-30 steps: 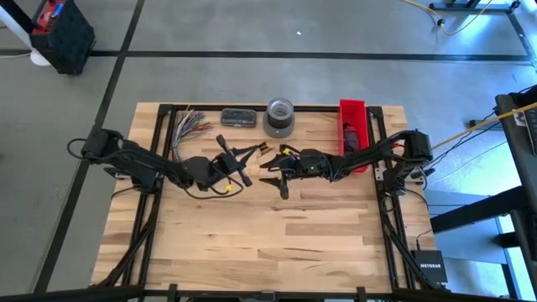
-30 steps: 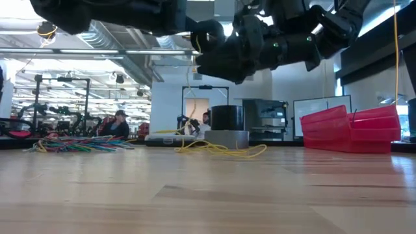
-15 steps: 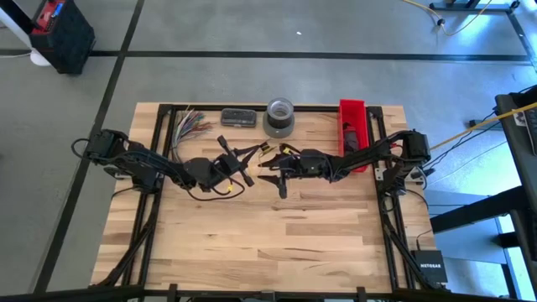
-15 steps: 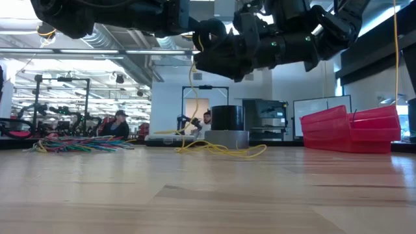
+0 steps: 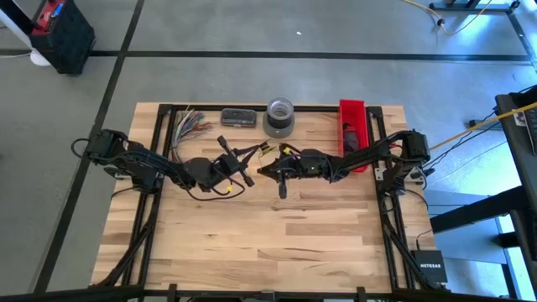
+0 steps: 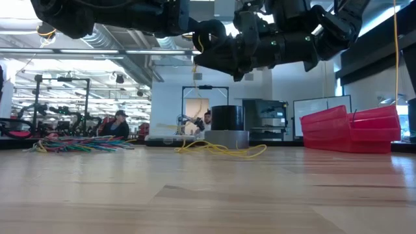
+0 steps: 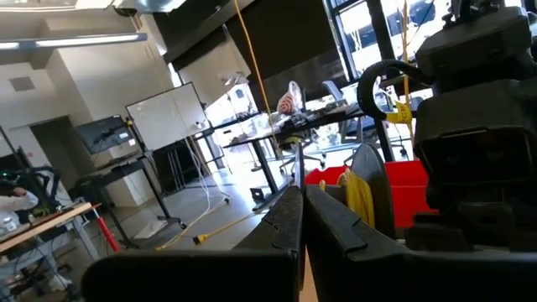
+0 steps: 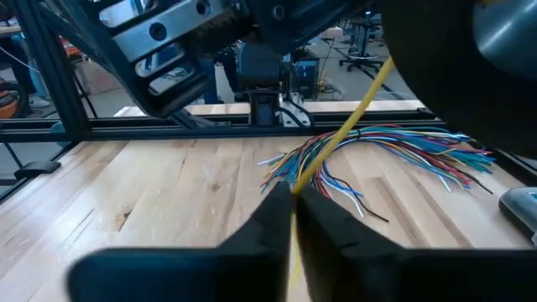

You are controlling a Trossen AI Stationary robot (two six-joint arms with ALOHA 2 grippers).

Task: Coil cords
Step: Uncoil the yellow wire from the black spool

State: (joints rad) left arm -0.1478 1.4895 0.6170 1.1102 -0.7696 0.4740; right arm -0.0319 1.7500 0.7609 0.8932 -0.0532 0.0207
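Pinching the yellow cord [image 8: 340,138] mid-table, the right gripper [image 8: 292,195] has its fingers closed on it; the left gripper [image 7: 300,201], fingers closed, holds it taut above the table [image 5: 277,235] for winding.

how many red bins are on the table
1. The red bin sits at the table's far right edge, beside the right arm; the low view shows it too. Nothing suggests another hidden one.

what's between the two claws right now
A short taut stretch of yellow cord, shown in the right wrist view; the right claw pinches it, the left claw opposite.
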